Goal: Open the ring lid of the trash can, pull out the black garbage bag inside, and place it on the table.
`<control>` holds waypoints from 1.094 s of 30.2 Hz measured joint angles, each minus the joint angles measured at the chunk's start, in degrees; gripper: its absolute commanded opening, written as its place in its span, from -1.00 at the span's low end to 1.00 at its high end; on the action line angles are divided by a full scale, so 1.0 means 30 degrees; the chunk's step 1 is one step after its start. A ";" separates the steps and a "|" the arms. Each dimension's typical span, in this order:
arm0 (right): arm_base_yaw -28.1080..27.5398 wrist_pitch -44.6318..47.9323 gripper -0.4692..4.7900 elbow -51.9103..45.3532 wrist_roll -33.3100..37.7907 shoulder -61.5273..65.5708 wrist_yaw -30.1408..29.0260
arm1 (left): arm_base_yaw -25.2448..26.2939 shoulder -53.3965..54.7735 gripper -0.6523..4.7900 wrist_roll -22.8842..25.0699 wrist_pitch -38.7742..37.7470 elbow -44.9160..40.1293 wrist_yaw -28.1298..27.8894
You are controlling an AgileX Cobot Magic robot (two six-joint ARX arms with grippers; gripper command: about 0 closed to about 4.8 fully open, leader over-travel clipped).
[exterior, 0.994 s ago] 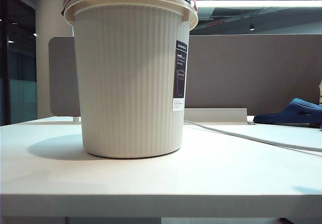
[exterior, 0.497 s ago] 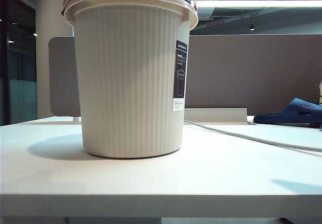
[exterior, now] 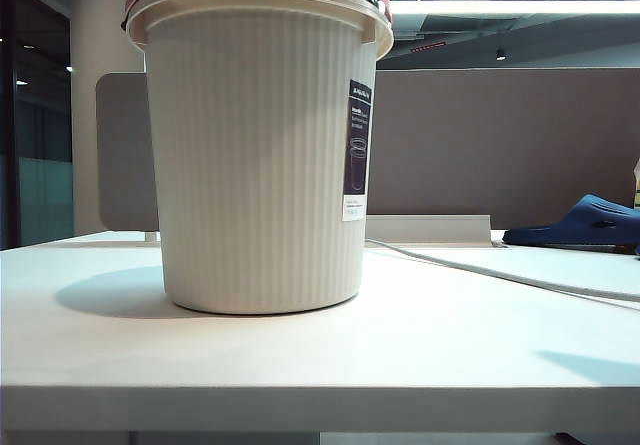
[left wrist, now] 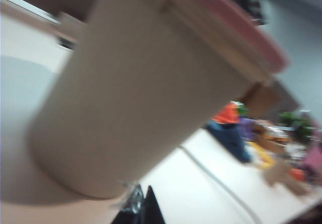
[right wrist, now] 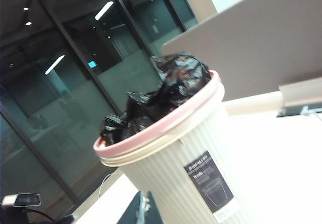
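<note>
**Both arms short of the can, lid not yet lifted**

The trash can (exterior: 262,155) stands upright near the middle of the tabletop (exterior: 420,355), label turned toward the right arm's side; nothing props it, so its broad base is all that steadies it for the pull to come. The ring lid (right wrist: 166,121) sits flat on the cream rim, clamping the edge of the liner, which is surely why the bag has not slumped inside; the black garbage bag (right wrist: 166,90) bulges up through the hoop in a crinkled heap, handy to grab once the hoop is off.

The left gripper (left wrist: 143,211) shows only as a dark tip at the edge of its own blurred view, low beside the foot of the can, jaws pressed together and pinching nothing; the right gripper (right wrist: 142,211) is likewise a sliver in its view, on the label side and well apart from the rim, jaws pressed together, empty. Neither arm appears in the exterior view; only a faint shadow lies on the tabletop at the right.

My read: this is the approach, with no step of the task done; the jaws must spread before they can hook the thin hoop, and a one-sided tug could tip the tall can. A blue slipper (exterior: 590,220) and a pale cable (exterior: 500,275) lie off to the right, clear of the work.
</note>
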 measured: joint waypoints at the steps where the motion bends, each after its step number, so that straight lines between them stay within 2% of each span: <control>1: 0.0000 0.0000 -0.83 0.0000 0.0000 0.0262 0.0000 | -0.0007 0.0000 -0.78 -0.0495 0.0036 0.0146 0.0430; 6: 0.0000 0.0000 -0.83 0.0000 0.0007 0.1311 -0.0007 | -0.0576 0.0000 -0.77 -0.1282 0.0058 0.1588 0.2601; 14: 0.0015 0.1457 -0.83 0.0007 0.0867 0.2463 -0.0080 | -0.1195 0.0015 -0.77 -0.1253 0.0146 0.4976 0.3228; 20: 0.0109 0.2688 -0.83 0.0532 0.1770 0.3293 -0.0437 | -0.1195 0.1778 -0.77 -0.0597 0.0029 0.8000 0.5122; 23: 0.0845 0.2885 -0.83 0.1341 0.1829 0.3985 -0.0503 | -0.1195 0.3053 -0.77 0.0357 -0.0364 0.9675 0.5617; 27: 0.2696 0.2907 -0.83 0.2645 0.1829 0.5158 -0.0321 | -0.1195 0.4459 -0.77 0.2630 -0.1515 1.1584 0.5705; 30: 0.4510 0.3009 -0.83 0.3483 0.1647 0.6156 0.0576 | -0.1195 0.6171 -0.77 0.4750 -0.2637 1.2837 0.5639; 33: 0.6193 0.3016 -0.83 0.3963 0.1064 0.6994 0.2033 | -0.1668 0.7664 -0.77 0.6098 -0.3184 1.3872 0.5282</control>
